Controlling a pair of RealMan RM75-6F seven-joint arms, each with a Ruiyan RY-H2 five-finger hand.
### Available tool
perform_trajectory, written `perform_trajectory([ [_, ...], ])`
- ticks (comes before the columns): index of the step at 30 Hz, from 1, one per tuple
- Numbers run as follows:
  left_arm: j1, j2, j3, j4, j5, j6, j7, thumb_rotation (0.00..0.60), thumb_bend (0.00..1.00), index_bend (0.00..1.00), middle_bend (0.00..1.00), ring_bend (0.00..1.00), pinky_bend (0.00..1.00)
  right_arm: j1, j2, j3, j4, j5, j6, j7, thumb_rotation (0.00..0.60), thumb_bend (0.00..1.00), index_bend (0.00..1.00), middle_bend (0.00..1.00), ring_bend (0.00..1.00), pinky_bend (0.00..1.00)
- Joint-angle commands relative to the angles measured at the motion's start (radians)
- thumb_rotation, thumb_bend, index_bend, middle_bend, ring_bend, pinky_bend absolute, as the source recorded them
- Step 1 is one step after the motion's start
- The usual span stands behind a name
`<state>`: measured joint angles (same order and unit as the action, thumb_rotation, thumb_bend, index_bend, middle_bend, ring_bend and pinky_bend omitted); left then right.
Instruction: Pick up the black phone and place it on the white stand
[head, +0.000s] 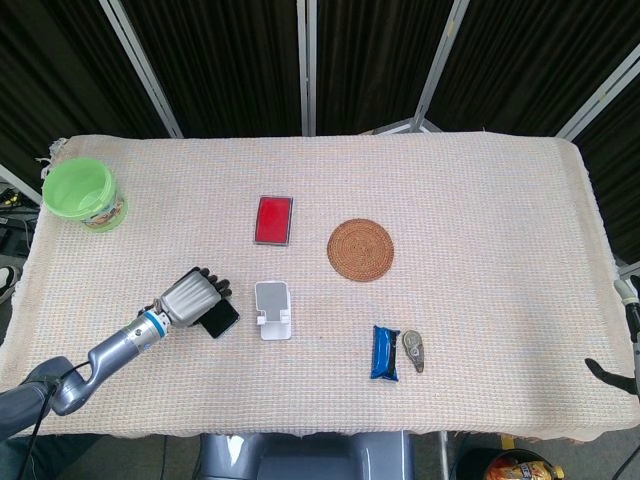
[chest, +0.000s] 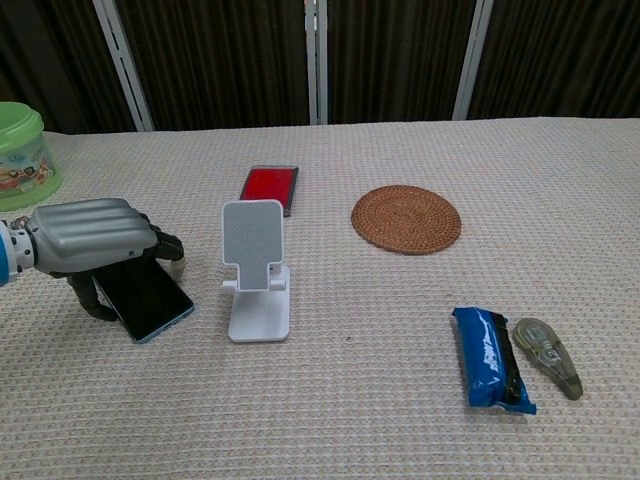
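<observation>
The black phone (head: 224, 320) (chest: 155, 300) lies flat on the cloth, just left of the white stand (head: 272, 309) (chest: 256, 272). My left hand (head: 189, 297) (chest: 95, 235) covers the phone's left half. Its fingers curl down over the phone's far edge and the thumb sits at the near edge, so the hand grips the phone. The stand is upright and nothing rests on it. My right hand shows only at the right edge of the head view.
Behind the stand lies a red flat device (head: 273, 219) (chest: 270, 186), with a woven coaster (head: 360, 249) (chest: 406, 218) to its right. A blue packet (head: 385, 352) (chest: 490, 372) and a tape dispenser (head: 414, 350) (chest: 548, 355) lie front right. A green bucket (head: 82, 192) (chest: 20, 140) stands far left.
</observation>
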<state>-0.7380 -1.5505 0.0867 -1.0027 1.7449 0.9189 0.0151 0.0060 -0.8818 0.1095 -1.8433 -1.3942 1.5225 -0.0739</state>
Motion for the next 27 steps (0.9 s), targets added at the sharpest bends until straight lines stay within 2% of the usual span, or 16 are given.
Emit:
perform_trajectory([
  [1,0.002,0.002,0.001,0.0,0.0,0.02,0.0,0.6,0.08,0.55,0.33,0.41,0.4,-0.001,0.002,-0.002,-0.001,-0.004,0.003,0.002,0.6,0.0,0.0,0.0,0.0,0.0],
  [13,0.007,0.09,-0.019,-0.074,-0.002,0.128,0.036,0.6,0.08,0.6,0.37,0.45,0.43,-0.01,0.014,-0.008,-0.007,-0.024,0.016,0.027,0.6,0.0,0.0,0.0,0.0,0.0],
  [19,0.002,0.151,-0.088,-0.153,0.019,0.279,0.075,0.6,0.08,0.63,0.4,0.47,0.46,-0.016,0.021,-0.011,-0.01,-0.039,0.028,0.046,0.6,0.0,0.0,0.0,0.0,0.0],
  [22,-0.028,0.2,-0.126,-0.199,0.081,0.347,0.204,0.6,0.08,0.64,0.4,0.47,0.46,-0.022,0.026,-0.014,-0.013,-0.055,0.042,0.059,0.6,0.0,0.0,0.0,0.0,0.0],
  [23,-0.065,0.235,-0.141,-0.219,0.163,0.378,0.339,0.6,0.08,0.65,0.4,0.47,0.47,-0.029,0.031,-0.016,-0.015,-0.064,0.056,0.071,0.6,0.0,0.0,0.0,0.0,0.0],
  [24,-0.09,0.257,-0.139,-0.245,0.214,0.37,0.424,0.6,0.08,0.65,0.4,0.47,0.48,-0.033,0.034,-0.018,-0.015,-0.07,0.062,0.08,0.6,0.0,0.0,0.0,0.0,0.0],
  [27,-0.125,0.299,-0.128,-0.337,0.258,0.285,0.556,0.6,0.08,0.66,0.41,0.48,0.5,-0.04,0.042,-0.019,-0.012,-0.076,0.071,0.103,0.6,0.0,0.0,0.0,0.0,0.0],
])
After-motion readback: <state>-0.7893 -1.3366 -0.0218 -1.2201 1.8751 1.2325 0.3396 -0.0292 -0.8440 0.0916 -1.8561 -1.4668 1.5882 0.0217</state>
